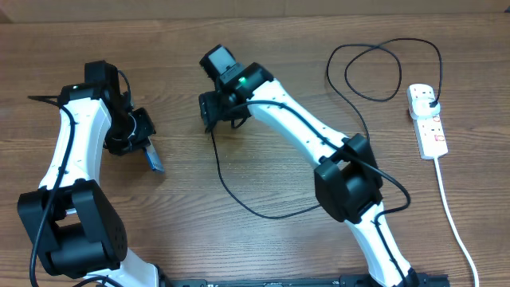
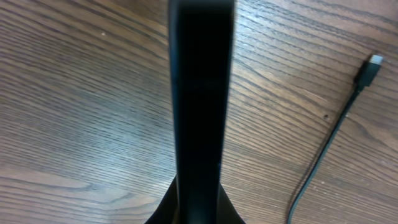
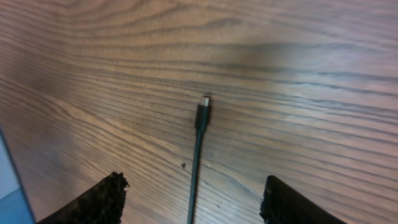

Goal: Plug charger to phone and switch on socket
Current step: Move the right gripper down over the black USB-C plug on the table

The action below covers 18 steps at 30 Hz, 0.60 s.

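My left gripper (image 1: 134,134) is shut on the phone (image 1: 153,158) and holds it on edge at the left. In the left wrist view the phone (image 2: 202,93) is a black upright bar rising from the jaws (image 2: 199,208). The charger (image 1: 227,183) is a thin black cable across the table's middle. Its connector tip (image 3: 203,102) lies flat on the wood, and also shows in the left wrist view (image 2: 374,61). My right gripper (image 1: 215,113) is open above that end, its fingers (image 3: 194,186) either side of the cable without touching it. The white plug (image 1: 430,100) sits in the socket (image 1: 428,127).
The socket's thick white cord (image 1: 454,215) runs down the right side to the front edge. The charger cable loops (image 1: 374,72) at the back right. A light blue corner of the phone (image 3: 7,186) shows at the right wrist view's lower left.
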Tool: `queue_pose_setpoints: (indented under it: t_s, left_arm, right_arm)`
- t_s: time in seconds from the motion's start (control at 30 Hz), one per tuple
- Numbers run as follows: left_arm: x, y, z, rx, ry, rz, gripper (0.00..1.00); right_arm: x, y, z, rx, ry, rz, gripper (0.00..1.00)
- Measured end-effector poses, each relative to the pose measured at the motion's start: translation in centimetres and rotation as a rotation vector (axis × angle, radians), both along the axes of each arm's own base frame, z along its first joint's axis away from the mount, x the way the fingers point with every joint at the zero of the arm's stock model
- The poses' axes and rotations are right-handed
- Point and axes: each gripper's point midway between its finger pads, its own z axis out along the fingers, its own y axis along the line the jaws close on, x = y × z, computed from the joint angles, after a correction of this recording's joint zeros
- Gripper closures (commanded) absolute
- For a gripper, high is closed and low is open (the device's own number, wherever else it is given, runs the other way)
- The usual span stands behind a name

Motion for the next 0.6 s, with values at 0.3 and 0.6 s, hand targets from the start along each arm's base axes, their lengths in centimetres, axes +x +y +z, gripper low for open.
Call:
queue_pose_setpoints:
  t_s: [0.3, 0.6]
  left_arm:
    - [0.0, -0.3, 0.0, -0.017, -0.003, -0.001, 0.96]
    - [0.1, -0.4, 0.0, -0.021, -0.005, -0.002, 0.96]
  right_arm:
    - [-1.8, 1.6, -4.5, -0.09, 0.012, 0.039, 0.56]
    - [-3.2, 0.5, -5.8, -0.158, 0.069, 0.029, 0.82]
